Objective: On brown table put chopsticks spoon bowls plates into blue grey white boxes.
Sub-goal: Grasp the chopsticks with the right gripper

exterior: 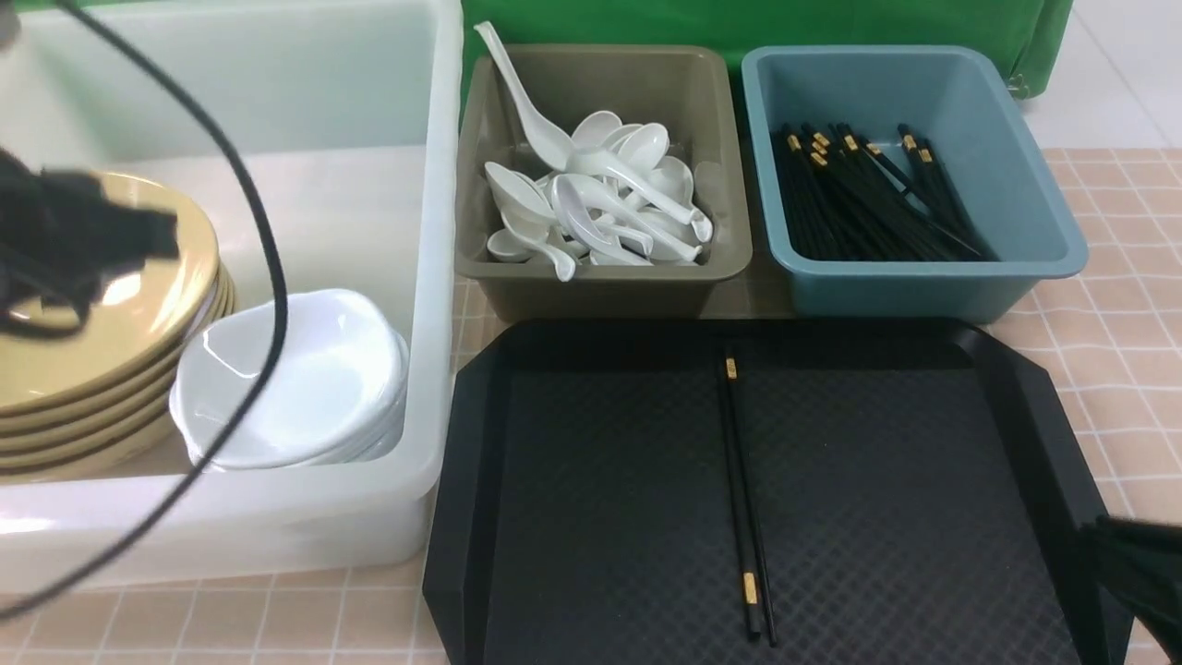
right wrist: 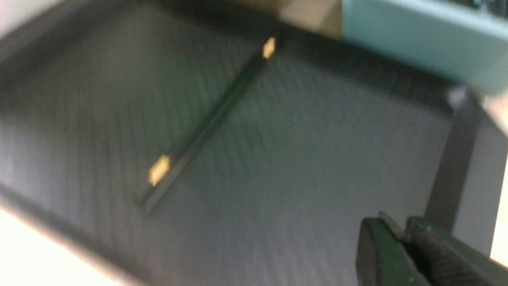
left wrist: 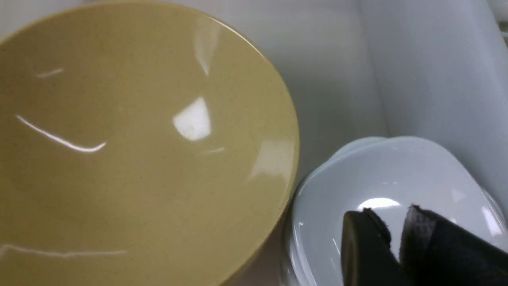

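Chopsticks, thin and black with gold bands (exterior: 750, 577), lie side by side, lengthwise on my black textured tray (exterior: 591, 554), just short of the teal-blue plastic box (exterior: 923, 269)! Gathering this pair looks like the step in hand; next I should lower my right gripper (right wrist: 397, 220), pinch them, lift and carry them over. It grips nothing, though I can't tell whether its tips meet. Out left, my empty left gripper (left wrist: 391, 212) hovers slightly parted above glossy white squarish plates (left wrist: 397, 178).
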`<state>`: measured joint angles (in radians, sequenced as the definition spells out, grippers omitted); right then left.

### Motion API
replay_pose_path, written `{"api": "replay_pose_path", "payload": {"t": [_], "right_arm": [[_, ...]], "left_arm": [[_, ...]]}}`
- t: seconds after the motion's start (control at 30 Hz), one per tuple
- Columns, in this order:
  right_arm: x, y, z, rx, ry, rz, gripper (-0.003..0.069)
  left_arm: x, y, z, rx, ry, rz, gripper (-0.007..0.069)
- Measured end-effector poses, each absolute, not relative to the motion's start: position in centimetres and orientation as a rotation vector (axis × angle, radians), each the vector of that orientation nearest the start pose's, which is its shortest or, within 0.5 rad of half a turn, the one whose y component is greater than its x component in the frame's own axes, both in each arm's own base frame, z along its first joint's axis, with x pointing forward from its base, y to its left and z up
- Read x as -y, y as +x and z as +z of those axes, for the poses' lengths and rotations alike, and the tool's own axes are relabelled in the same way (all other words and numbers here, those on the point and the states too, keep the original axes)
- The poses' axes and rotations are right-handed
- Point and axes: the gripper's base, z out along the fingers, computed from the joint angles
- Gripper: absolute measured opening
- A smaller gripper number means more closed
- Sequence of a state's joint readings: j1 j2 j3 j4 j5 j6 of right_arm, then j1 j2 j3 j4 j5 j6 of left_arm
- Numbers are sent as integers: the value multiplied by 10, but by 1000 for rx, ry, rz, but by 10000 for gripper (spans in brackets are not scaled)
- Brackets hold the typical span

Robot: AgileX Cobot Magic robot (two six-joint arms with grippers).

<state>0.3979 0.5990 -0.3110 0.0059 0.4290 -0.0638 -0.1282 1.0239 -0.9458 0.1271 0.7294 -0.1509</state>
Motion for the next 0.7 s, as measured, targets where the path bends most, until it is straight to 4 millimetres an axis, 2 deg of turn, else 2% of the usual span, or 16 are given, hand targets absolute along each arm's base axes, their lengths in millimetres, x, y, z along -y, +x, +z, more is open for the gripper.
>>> {"api": "replay_pose_path", "payload": {"t": [0.07,0.1,0.17,0.2,0.23,0.3,0.33,0.37,0.5,0.53,0.63,0.7], "right_arm": [[-44,103,235,-2198,-512,185,120],[-44,104,237,-2296,-535,170,123],[-45,106,241,-2346,-549,156,126],[-47,111,247,-2409,-535,161,132],[-49,115,251,-2441,-510,167,135],[-54,127,258,-2484,-494,173,143],[-54,127,258,-2484,-494,173,144],[-60,140,261,-2506,-503,171,150],[-74,174,257,-2550,-540,155,161],[-75,175,257,-2554,-541,155,161],[-87,202,249,-2627,-520,160,169],[-95,215,249,-2645,-520,172,184]], "left_arm": [[21,198,349,-2237,64,-18,38],[25,184,349,-2162,127,-35,8],[27,172,352,-2087,178,-41,5],[28,151,358,-1971,237,-46,6],[28,139,359,-1908,268,-46,6],[25,117,357,-1816,302,-47,6],[24,115,358,-1805,300,-48,6],[21,97,351,-1753,306,-49,6],[12,62,326,-1702,299,-48,6],[12,63,324,-1712,301,-47,6],[7,45,293,-1737,299,-45,6],[6,40,282,-1741,291,-59,6]]}}
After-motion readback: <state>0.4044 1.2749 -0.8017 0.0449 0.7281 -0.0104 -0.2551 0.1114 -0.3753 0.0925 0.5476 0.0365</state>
